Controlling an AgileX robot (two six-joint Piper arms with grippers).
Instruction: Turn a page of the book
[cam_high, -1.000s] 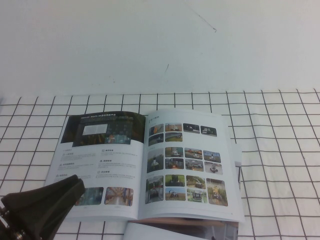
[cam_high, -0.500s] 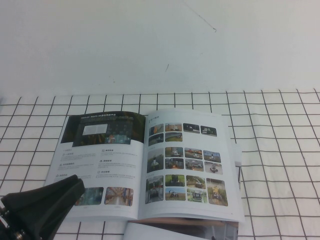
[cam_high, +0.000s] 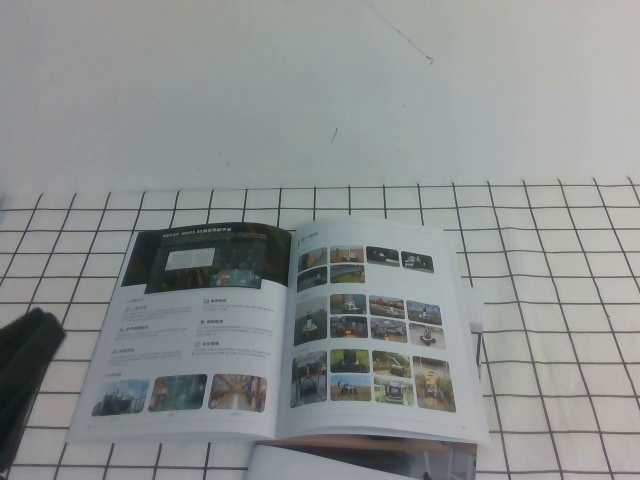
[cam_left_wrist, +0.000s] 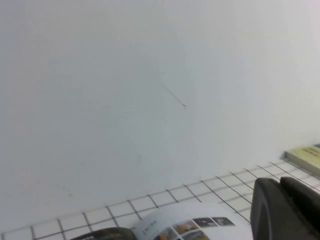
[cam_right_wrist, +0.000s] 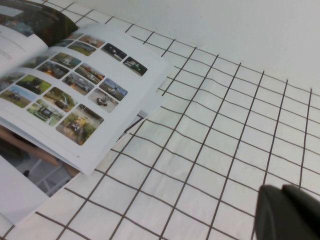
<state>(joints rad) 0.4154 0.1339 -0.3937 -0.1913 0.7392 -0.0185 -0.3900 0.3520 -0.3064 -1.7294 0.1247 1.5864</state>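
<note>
The book (cam_high: 370, 330) lies open on the gridded cloth in the high view. The page (cam_high: 195, 320) lies flat as its left leaf, dark banner and small photos facing up. The right leaf shows a grid of many colour photos. My left gripper (cam_high: 35, 335) is shut and empty at the far left edge, beside the page's lower left corner and apart from it; its fingers (cam_left_wrist: 280, 205) show closed together in the left wrist view. My right gripper (cam_right_wrist: 290, 210) is out of the high view; in the right wrist view it is shut over bare cloth, right of the book (cam_right_wrist: 75, 85).
The white black-gridded cloth (cam_high: 560, 300) covers the table, with a white wall (cam_high: 300, 90) behind it. More leaves and a brown strip (cam_high: 350, 445) stick out under the book's near edge. A yellowish flat thing (cam_left_wrist: 306, 154) lies at the edge of the left wrist view.
My left gripper has drawn back from over the page's lower left corner to the left edge. That corner with its small photo now shows. The book has not moved.
</note>
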